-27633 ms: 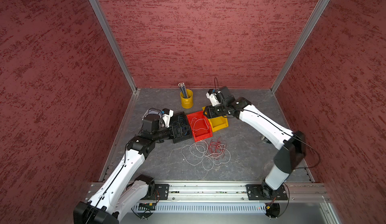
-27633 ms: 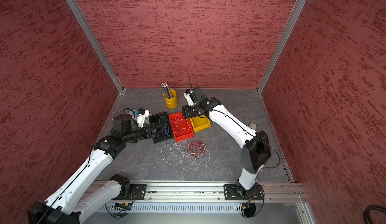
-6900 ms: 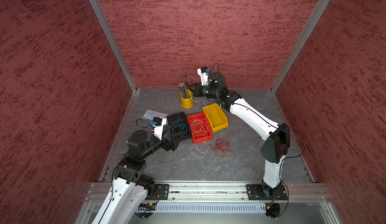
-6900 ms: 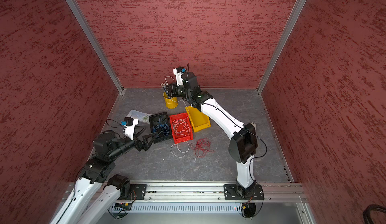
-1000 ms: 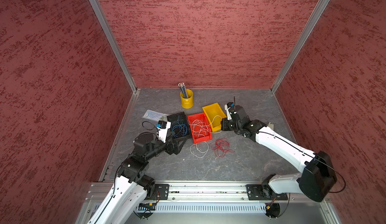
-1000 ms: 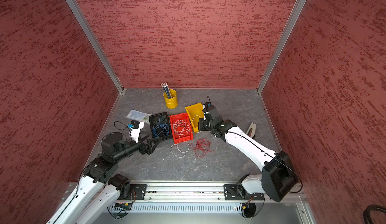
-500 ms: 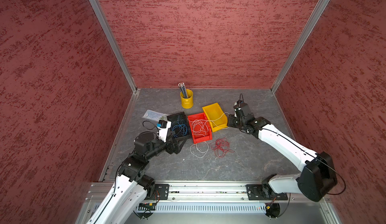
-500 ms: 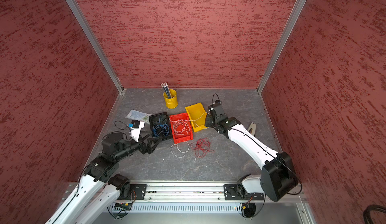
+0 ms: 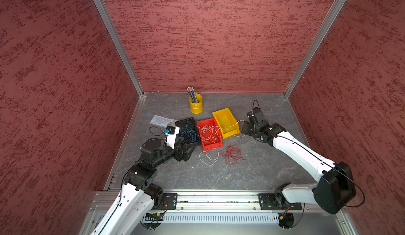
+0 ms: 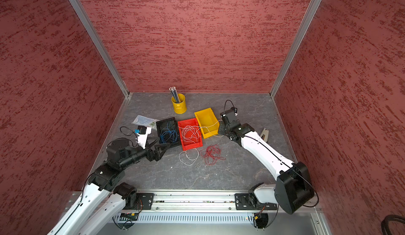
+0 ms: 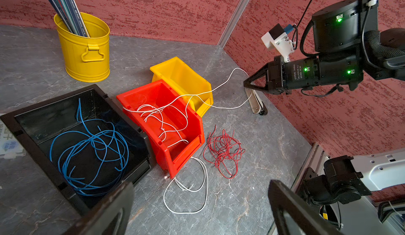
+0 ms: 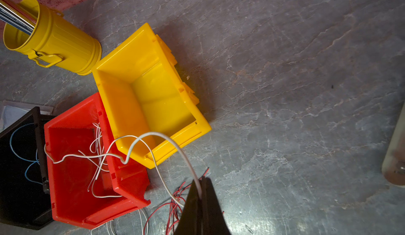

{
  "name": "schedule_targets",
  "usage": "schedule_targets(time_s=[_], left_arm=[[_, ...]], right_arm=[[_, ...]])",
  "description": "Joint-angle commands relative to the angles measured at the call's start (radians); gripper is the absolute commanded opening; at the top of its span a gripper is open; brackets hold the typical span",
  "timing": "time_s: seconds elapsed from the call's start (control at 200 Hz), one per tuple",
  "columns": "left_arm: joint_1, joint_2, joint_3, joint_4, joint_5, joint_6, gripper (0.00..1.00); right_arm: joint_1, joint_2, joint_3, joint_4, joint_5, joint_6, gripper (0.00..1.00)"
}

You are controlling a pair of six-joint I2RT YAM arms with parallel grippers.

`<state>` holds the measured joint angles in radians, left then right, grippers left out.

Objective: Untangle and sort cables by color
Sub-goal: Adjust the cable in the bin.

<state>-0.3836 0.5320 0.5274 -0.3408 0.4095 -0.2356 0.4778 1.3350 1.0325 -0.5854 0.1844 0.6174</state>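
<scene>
Blue cables [image 9: 188,134] [image 11: 92,139] lie coiled in the black bin [image 9: 186,121]. Whitish cables [image 9: 208,133] [image 11: 162,122] fill the red bin [image 9: 206,120]. One white strand [image 9: 232,125] [image 11: 228,78] [image 12: 153,134] runs from that bin across the front of the yellow bin [image 9: 225,117] [image 12: 122,104] into my right gripper [image 9: 244,129] [image 11: 245,83] [image 12: 200,181], which is shut on it. A white loop [image 9: 208,157] [image 11: 206,179] hangs out of the red bin's front onto the floor, beside a tangle of red cables [image 9: 232,155] [image 11: 223,150]. My left gripper [image 9: 188,149] [image 11: 201,192] is open and empty, raised near the black bin.
A yellow bucket [image 9: 195,105] with pencils stands behind the bins. A clear plastic bag [image 9: 161,120] lies left of the black bin. A pale flat tool [image 10: 264,134] [image 12: 394,157] rests on the floor right of my right arm. Red walls enclose three sides.
My right gripper has drawn back to the right, away from the bins, pulling the white strand out over the yellow bin's front. My left arm has barely moved.
</scene>
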Motion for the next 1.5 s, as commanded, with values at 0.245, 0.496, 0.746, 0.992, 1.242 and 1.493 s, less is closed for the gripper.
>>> schedule_targets(time_s=[0.245,0.496,0.746,0.992,1.242,1.493], left_arm=[[-0.006,-0.001,-0.005,0.023,-0.006,0.004,1.00],[-0.006,0.001,-0.025,0.065,-0.006,-0.008,1.00],[-0.008,-0.020,-0.035,0.081,-0.014,-0.018,1.00],[-0.005,-0.033,-0.010,0.050,-0.023,0.008,1.00],[-0.005,-0.048,0.005,0.027,-0.028,0.007,1.00],[-0.004,-0.061,0.010,-0.012,-0.032,0.014,1.00]], right_arm=[[-0.047,-0.136,0.032,-0.112,0.118,-0.031,0.00],[-0.053,-0.147,0.162,-0.076,-0.060,-0.097,0.00],[0.029,-0.023,0.449,-0.105,-0.171,-0.159,0.00],[0.063,0.078,0.656,-0.189,-0.258,-0.150,0.00],[0.103,0.097,0.634,-0.141,-0.293,-0.112,0.00],[0.108,0.070,0.495,-0.060,-0.296,-0.083,0.00]])
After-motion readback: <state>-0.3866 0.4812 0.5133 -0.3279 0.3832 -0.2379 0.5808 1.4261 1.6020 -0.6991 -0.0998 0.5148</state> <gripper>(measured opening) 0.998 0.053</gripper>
